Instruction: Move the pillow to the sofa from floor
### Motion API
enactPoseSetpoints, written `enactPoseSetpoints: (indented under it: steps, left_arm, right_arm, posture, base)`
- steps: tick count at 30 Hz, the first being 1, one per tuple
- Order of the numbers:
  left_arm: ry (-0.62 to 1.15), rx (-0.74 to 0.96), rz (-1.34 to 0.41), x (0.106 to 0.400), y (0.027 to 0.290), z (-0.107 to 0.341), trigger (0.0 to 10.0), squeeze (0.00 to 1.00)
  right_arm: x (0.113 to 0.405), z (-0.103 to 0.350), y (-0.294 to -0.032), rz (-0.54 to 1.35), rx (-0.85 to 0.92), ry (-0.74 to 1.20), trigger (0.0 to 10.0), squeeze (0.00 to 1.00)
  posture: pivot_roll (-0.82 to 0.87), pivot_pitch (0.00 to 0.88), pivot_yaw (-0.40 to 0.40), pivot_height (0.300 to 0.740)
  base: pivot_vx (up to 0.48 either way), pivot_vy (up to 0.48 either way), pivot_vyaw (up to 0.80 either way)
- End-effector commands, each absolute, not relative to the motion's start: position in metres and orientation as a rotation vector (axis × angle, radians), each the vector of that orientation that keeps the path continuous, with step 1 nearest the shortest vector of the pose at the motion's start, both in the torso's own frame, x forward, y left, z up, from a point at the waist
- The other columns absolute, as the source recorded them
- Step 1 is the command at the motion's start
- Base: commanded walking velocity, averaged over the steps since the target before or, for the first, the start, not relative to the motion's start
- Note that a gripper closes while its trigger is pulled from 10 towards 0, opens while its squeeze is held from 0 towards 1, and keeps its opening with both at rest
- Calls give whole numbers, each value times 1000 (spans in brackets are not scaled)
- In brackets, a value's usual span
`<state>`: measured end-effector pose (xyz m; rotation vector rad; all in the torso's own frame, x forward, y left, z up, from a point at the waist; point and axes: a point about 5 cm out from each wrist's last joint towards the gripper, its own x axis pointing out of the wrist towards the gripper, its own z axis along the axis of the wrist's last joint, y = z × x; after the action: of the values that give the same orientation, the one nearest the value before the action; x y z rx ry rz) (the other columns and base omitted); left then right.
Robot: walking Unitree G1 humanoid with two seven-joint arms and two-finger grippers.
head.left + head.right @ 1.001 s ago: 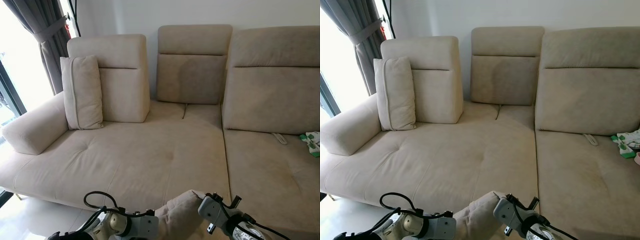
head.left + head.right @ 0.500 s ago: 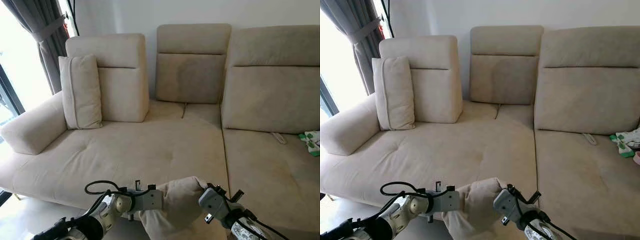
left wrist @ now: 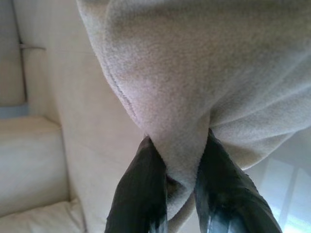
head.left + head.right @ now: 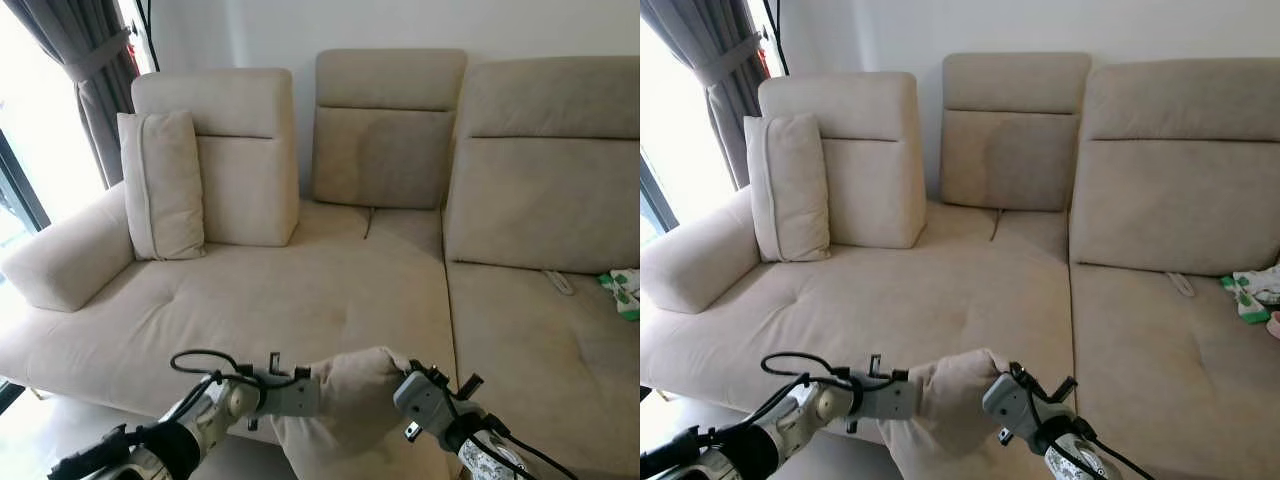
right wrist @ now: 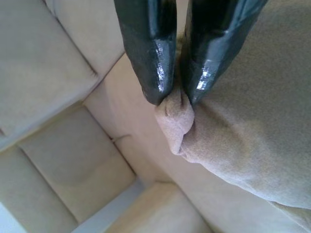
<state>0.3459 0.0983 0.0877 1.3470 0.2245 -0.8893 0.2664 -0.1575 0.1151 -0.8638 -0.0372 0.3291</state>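
A beige pillow (image 4: 345, 405) hangs between my two arms at the front edge of the beige sofa (image 4: 300, 300), above the seat's near rim. My left gripper (image 3: 177, 160) is shut on the pillow's left corner, with fabric bunched between its black fingers (image 3: 141, 194). My right gripper (image 5: 176, 99) is shut on the pillow's right corner, a small fold pinched at its fingertips (image 5: 150, 73). In the left eye view the left wrist (image 4: 285, 395) sits on the pillow's left side and the right wrist (image 4: 425, 400) on its right.
A second beige pillow (image 4: 162, 185) leans upright against the left backrest next to the armrest (image 4: 70, 255). A green and white item (image 4: 625, 290) lies on the far right seat. Grey curtains (image 4: 95, 60) and a bright window are at the left.
Both grippers have lifted the pillow from low at the frame's bottom up to the height of the sofa's front edge. The left arm has stretched forward.
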Motion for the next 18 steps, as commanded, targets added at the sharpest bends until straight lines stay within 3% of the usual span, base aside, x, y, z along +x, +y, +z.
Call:
enactPoseSetpoints:
  steps: [1, 13, 18]
  left_arm:
    - [185, 1370, -859, 353, 96, 101, 10000, 0]
    - [167, 1358, -877, 352, 90, 103, 10000, 0]
    - [139, 1356, -857, 354, 88, 107, 10000, 0]
  right_arm:
    - [269, 142, -142, 329, -842, -201, 10000, 0]
    - [269, 147, -141, 324, -835, -218, 10000, 0]
    - [269, 151, -140, 320, -833, -228, 10000, 0]
  posture:
    - [-94, 0, 72, 692]
    - [-104, 0, 68, 740]
    - [-106, 0, 65, 740]
  base:
    - [0, 0, 0]
    - [0, 0, 0]
    - [0, 0, 0]
